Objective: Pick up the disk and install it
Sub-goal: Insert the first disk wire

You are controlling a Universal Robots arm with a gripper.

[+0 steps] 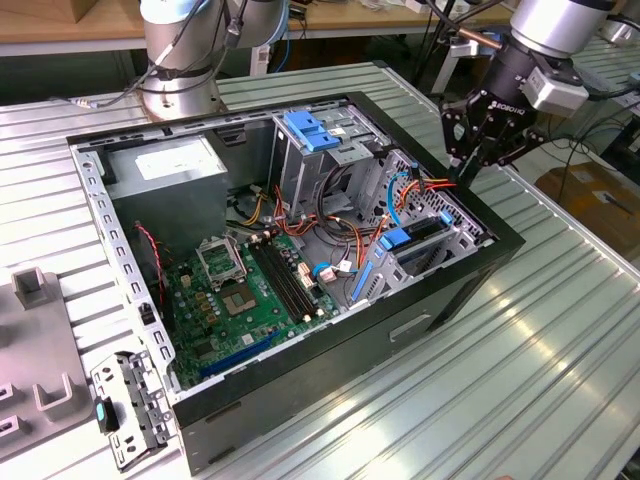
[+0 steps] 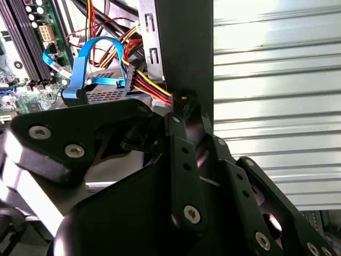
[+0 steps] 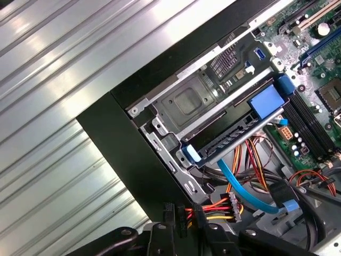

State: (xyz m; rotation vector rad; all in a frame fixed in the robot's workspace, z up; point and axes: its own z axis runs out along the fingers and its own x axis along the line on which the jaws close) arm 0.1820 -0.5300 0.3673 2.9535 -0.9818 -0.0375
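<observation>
An open computer case (image 1: 455,300) lies on a ribbed metal table. The disk (image 1: 420,240) sits inside the drive cage at the exterior view's right end of the case. It is seen edge-on as a dark slab (image 3: 229,140) with a blue plastic bracket (image 3: 265,102); its label is hidden. My gripper (image 1: 466,172) hangs over the case's rim just beyond the cage. In both wrist views its fingers (image 2: 186,154) close on the red, yellow and black wires (image 2: 152,88) of a black cable plug. A blue data cable (image 3: 240,189) loops beside the plug.
The motherboard (image 1: 245,295) fills the case floor, with a grey power-supply box (image 1: 165,160) and a light-blue latch plate (image 1: 310,130) at the back. A second arm's base (image 1: 180,80) stands behind. A grey fixture (image 1: 35,340) and a metal bracket (image 1: 125,405) lie at the exterior view's left.
</observation>
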